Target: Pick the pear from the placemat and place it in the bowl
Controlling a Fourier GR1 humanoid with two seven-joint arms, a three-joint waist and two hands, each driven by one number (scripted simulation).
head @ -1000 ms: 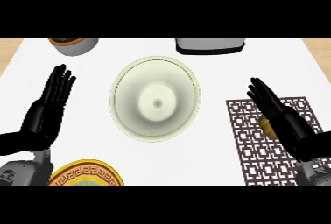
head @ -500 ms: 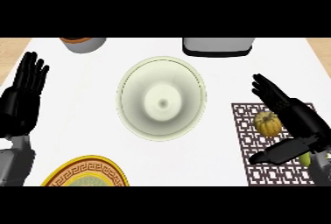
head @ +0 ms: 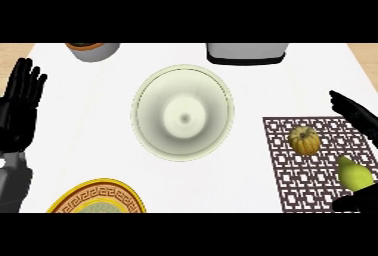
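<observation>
The right hand (head: pixel 353 114) enters at the right edge, fingers straight and released over the dark lattice placemat (head: pixel 295 165), its thumb low beside the pear (head: pixel 353 174). The green-yellow pear lies near the placemat's right edge — a ribbed little pumpkin (head: pixel 304 140) sits apart from it. The smooth, pale bowl (head: pixel 183 112) stands mid-counter with bare white surface around it. The left hand (head: pixel 19 107) rests open at the left edge.
</observation>
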